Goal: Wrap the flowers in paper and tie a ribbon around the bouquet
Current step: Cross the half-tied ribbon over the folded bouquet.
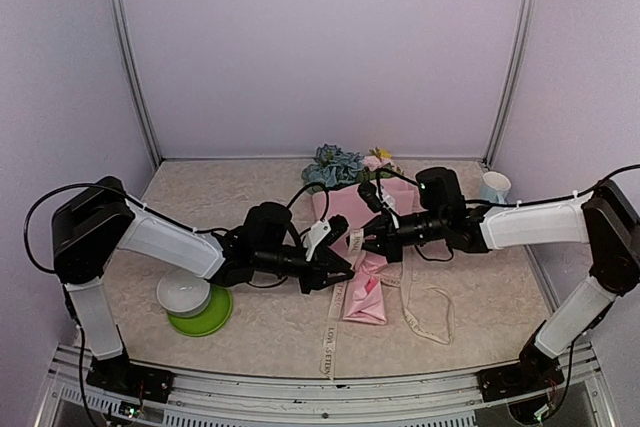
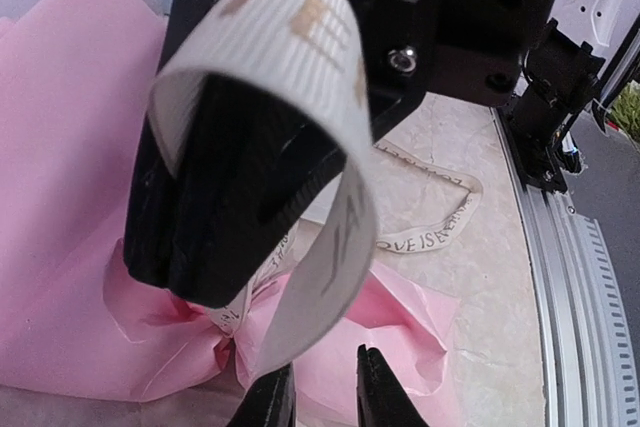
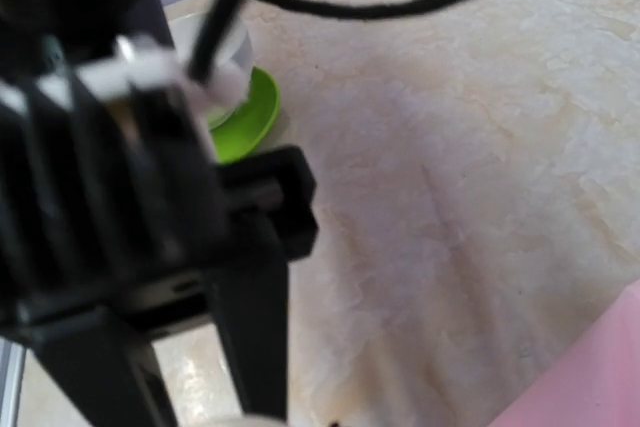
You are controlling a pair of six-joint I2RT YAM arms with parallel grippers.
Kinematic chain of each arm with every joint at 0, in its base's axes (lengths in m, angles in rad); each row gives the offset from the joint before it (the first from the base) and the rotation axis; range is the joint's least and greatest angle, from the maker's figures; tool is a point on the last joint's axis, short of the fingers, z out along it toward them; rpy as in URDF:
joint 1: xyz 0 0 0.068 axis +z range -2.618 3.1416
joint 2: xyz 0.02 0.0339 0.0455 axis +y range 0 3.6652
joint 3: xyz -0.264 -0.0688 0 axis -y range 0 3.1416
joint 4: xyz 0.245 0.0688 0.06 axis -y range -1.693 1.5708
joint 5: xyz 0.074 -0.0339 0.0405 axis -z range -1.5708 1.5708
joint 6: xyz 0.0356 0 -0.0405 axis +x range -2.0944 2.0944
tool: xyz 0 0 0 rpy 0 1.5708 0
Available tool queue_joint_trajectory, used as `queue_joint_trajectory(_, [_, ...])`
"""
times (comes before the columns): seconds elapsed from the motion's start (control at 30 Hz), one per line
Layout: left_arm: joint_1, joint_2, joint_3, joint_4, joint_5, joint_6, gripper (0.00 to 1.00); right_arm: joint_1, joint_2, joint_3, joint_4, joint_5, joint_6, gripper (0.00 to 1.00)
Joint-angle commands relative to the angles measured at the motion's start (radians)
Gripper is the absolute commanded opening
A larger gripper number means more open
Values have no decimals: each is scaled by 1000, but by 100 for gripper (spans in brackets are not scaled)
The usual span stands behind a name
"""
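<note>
Arms, left (image 1: 175, 244) and right (image 1: 520, 225), level, inward above bouquet (image 1: 366, 297)

Pale lilac wall panels (image 1: 320, 47) close in the back and both sides, joined at the rear corners by slim aluminium posts (image 1: 130, 57). A beige marbled table (image 1: 220, 197) fills the booth, with a ribbed metal rail (image 1: 300, 387) along its near edge. The light looks soft and even, perhaps from overhead.
</note>
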Motion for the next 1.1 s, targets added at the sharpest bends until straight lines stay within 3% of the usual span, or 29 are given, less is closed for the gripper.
queue_joint_trajectory(0.0, [6, 23, 27, 82, -2, -29, 21, 13, -27, -17, 37, -9, 19, 0])
queue_joint_trajectory(0.13, [8, 24, 24, 77, -2, -33, 18, 13, -21, -15, 31, -15, 14, 0])
queue_joint_trajectory(0.3, [22, -68, -63, 108, 77, 10, 36, 13, -29, -15, 17, -13, 6, 0])
queue_joint_trajectory(0.43, [65, -58, -80, 121, 31, 13, 41, 13, -38, -12, 0, -10, -6, 0])
queue_joint_trajectory(0.53, [70, -19, -30, 96, 47, 6, 51, 13, -41, -12, 1, -12, -1, 0])
queue_joint_trajectory(0.67, [62, -4, -34, 155, 69, 0, 54, 13, -41, -12, 2, -14, -1, 0])
queue_joint_trajectory(0.9, [38, 56, 15, 134, 130, -13, 29, 13, -33, -5, 8, -9, 5, 0])
queue_joint_trajectory(1.03, [29, 79, 39, 132, 126, -30, 0, 13, -30, -8, 8, -9, 13, 0])
queue_joint_trajectory(1.07, [30, 83, 35, 139, 125, -35, 0, 13, -33, -10, 11, -8, 15, 0])
